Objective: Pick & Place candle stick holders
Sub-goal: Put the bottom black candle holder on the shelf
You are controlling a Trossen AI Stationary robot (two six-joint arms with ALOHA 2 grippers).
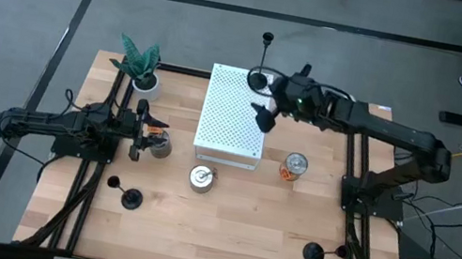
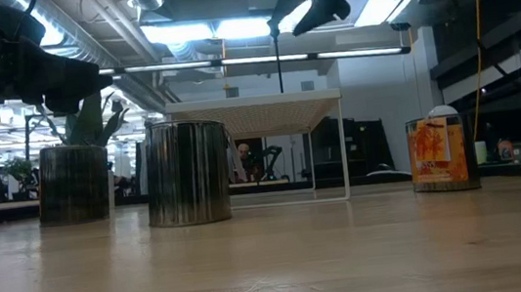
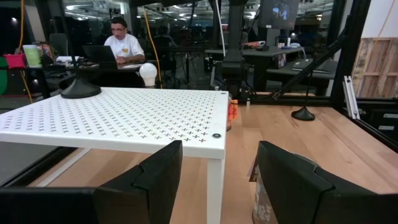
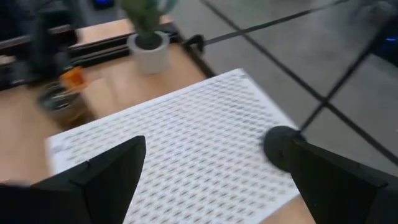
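Observation:
One black candle stick holder stands by its round base [image 1: 259, 80] on the far right corner of a white perforated shelf [image 1: 233, 116], its stem rising to a small cup [image 1: 267, 37]. Its base also shows in the right wrist view [image 4: 281, 146] and the left wrist view [image 3: 81, 90]. Two more holders stand on the table, near left [image 1: 131, 198] and near right [image 1: 314, 253]. My right gripper [image 1: 264, 116] is open and empty above the shelf, just short of the first holder's base. My left gripper [image 1: 147, 131] is open, left of the shelf.
A silver tin [image 1: 159, 144] sits right beside my left gripper, and another [image 1: 201, 178] in front of the shelf. An orange can [image 1: 295, 167] stands right of the shelf. A potted plant [image 1: 142, 66] is at the far left. A person sits beyond the table [image 3: 121, 43].

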